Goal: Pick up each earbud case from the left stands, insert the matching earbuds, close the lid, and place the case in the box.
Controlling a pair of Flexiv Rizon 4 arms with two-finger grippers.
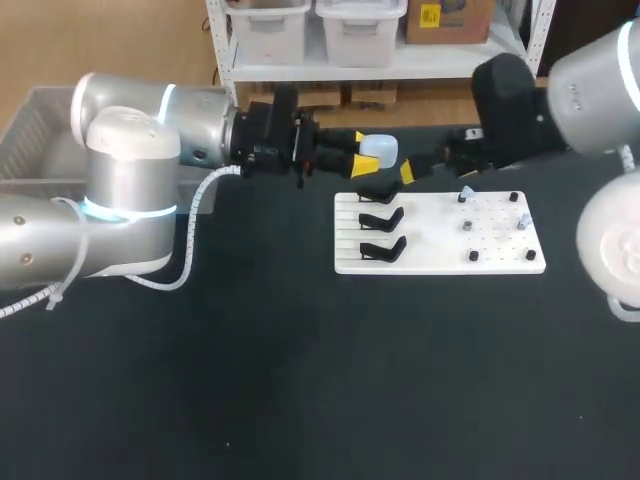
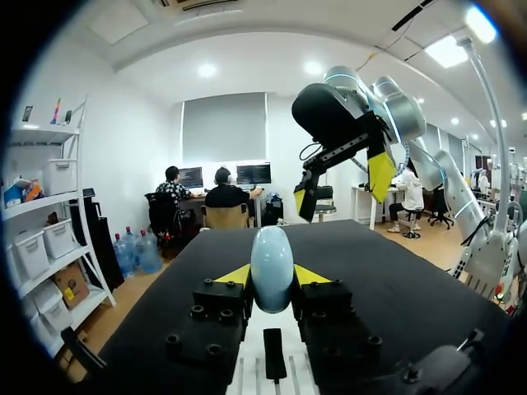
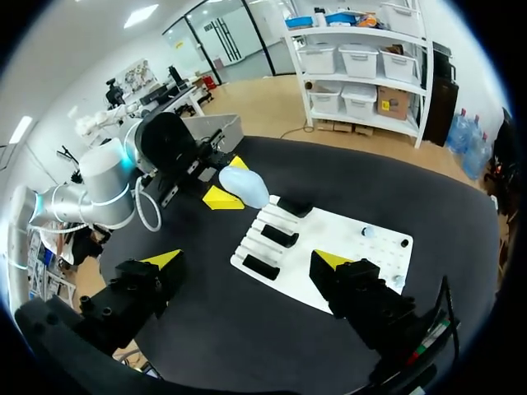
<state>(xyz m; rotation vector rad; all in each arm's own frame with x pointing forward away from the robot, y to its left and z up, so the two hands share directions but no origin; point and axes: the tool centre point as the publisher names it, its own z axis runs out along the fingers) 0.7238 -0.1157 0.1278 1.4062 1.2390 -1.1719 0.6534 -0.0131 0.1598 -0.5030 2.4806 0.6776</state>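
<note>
Left hand [image 1: 363,154] grips a pale blue earbud case [image 1: 379,149] above the white board's [image 1: 440,238] far-left corner; right hand [image 1: 437,169] gapes wide alongside.

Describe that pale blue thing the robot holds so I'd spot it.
Find the white board on the black table. Just past its far left corner, the left gripper pinches the earbud case: pale blue, egg-shaped, unlike the black stands nearby.
</note>
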